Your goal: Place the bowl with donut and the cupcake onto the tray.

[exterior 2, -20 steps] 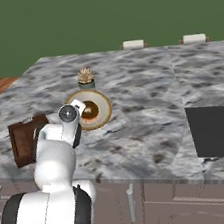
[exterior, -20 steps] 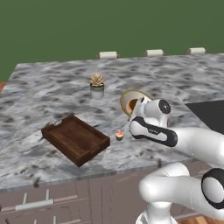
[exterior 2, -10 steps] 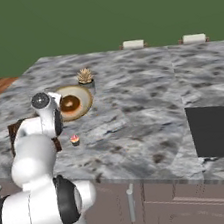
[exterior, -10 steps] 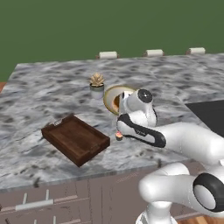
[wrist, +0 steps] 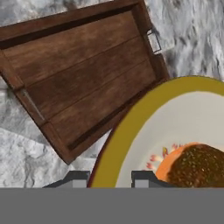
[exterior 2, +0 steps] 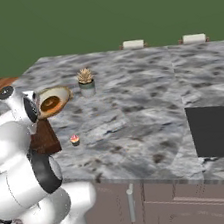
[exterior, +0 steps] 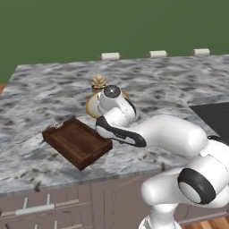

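Observation:
My gripper (wrist: 109, 179) is shut on the rim of the tan bowl (wrist: 175, 127), which is held tilted above the counter. The brown donut (wrist: 199, 166) lies inside it. From the right base view the bowl (exterior 2: 56, 97) and donut (exterior 2: 49, 104) hang beside my hand, just past the tray's corner (exterior 2: 44, 138). The dark wooden tray (exterior: 76, 142) lies on the counter to the front left of the bowl (exterior: 91, 106), and its floor (wrist: 83, 83) is bare. The small pink cupcake (exterior 2: 75, 139) stands on the marble, to the right of the tray.
A spiky plant in a grey pot (exterior: 98, 83) (exterior 2: 85, 82) stands just behind the bowl. A black cooktop (exterior 2: 217, 129) is set into the counter at the right. The counter's front edge runs close to the tray.
The arm has swung left with the bowl and donut, from right of the cupcake to the tray's far corner. The cupcake and tray have stayed put.

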Tool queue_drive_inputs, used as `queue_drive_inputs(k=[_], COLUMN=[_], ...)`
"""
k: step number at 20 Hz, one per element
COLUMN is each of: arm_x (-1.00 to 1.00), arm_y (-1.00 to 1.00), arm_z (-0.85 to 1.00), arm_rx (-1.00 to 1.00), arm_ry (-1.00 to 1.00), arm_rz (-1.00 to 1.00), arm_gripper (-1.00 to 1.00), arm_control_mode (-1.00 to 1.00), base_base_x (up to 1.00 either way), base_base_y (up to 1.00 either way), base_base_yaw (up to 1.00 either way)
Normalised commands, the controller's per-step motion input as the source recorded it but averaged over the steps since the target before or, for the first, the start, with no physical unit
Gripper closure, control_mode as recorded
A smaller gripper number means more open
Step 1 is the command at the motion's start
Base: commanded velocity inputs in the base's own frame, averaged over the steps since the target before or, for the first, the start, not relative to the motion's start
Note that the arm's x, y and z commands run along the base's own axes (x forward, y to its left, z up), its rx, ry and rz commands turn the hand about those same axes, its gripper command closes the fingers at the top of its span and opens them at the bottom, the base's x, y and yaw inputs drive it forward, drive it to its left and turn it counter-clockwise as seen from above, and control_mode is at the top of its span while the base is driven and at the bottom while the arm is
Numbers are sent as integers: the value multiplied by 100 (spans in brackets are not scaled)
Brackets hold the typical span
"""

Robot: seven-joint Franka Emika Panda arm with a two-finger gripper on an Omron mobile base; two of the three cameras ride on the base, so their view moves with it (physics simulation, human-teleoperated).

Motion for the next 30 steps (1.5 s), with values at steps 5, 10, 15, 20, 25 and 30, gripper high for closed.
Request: queue_drive_inputs(k=[5, 10, 15, 20, 25, 30], arm_x=[32, 11, -11, -33, -26, -5], arm_y=[71, 30, 6, 10, 7, 11], arm_z=[15, 1, -7, -28, -26, -20], arm_rx=[-20, -4, 0, 5, 9, 10], arm_ry=[18, 9, 0, 0, -1, -2], arm_rz=[3, 2, 0, 0, 0, 0], arm_gripper=[100, 100, 100, 100, 100, 100], arm_control_mode=[-100, -100, -100, -100, -100, -100], base_base_x=[0, 0, 0, 0, 0, 0], base_base_y=[0, 0, 0, 0, 0, 0], base_base_yaw=[0, 0, 0, 0, 0, 0])
